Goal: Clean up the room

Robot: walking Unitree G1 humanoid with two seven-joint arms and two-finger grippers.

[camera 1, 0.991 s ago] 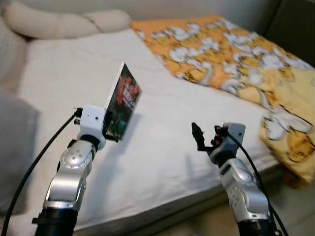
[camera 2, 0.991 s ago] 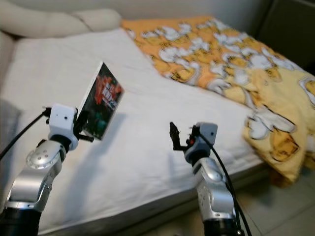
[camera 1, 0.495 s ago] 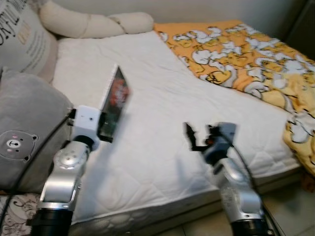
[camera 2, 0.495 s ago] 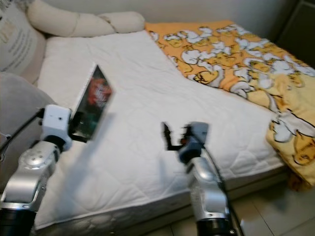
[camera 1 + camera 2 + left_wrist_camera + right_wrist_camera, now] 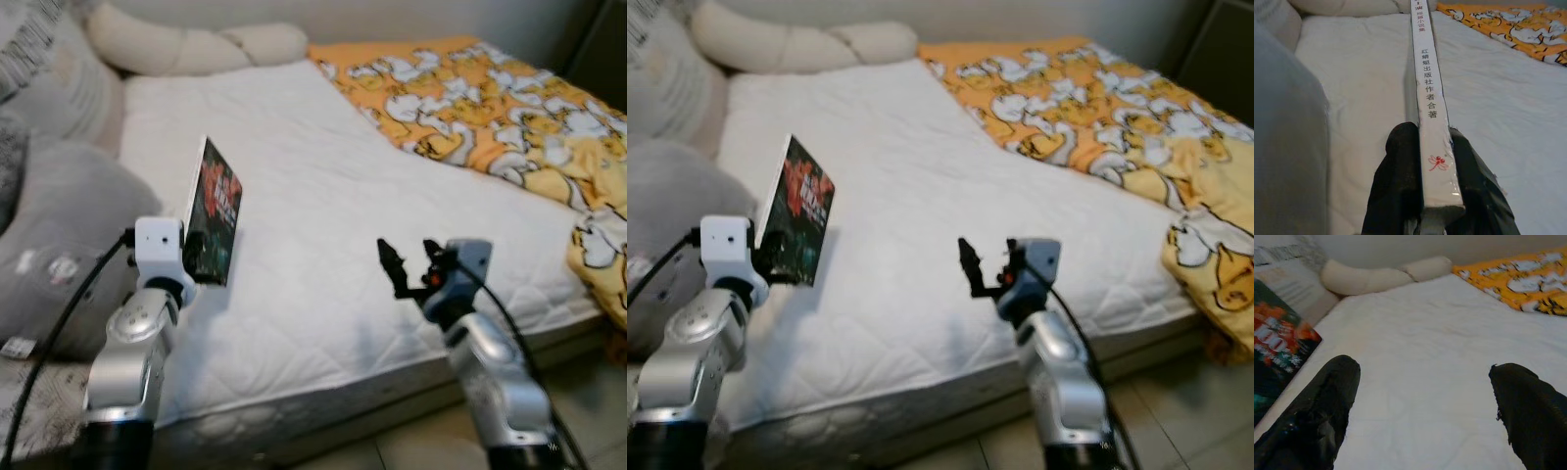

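Left eye view gives me the wide picture: a broad bed with a white quilted mattress (image 5: 323, 196) fills most of the room ahead, its near edge just in front of me and pale floor tiles below it. An orange blanket printed with white ducks (image 5: 490, 108) lies bunched over the far right side and hangs off the right edge; I judge it pushed aside rather than spread. A long cream bolster pillow (image 5: 186, 44) lies across the head of the bed, and a soft grey cushion (image 5: 59, 255) leans at the left, beside my left arm.

My left hand (image 5: 201, 257) is clamped on a thin paperback book with a dark red-and-green cover and a white spine (image 5: 214, 211). It holds the book on edge, lifted clear above the mattress, fingers (image 5: 1400, 181) pinching both covers at the lower end. I judge that grip suits carrying it off to wherever books belong.

My right hand (image 5: 411, 266) hovers over the near part of the mattress, fingers (image 5: 1327, 401) spread wide and holding nothing, ready for the next item.
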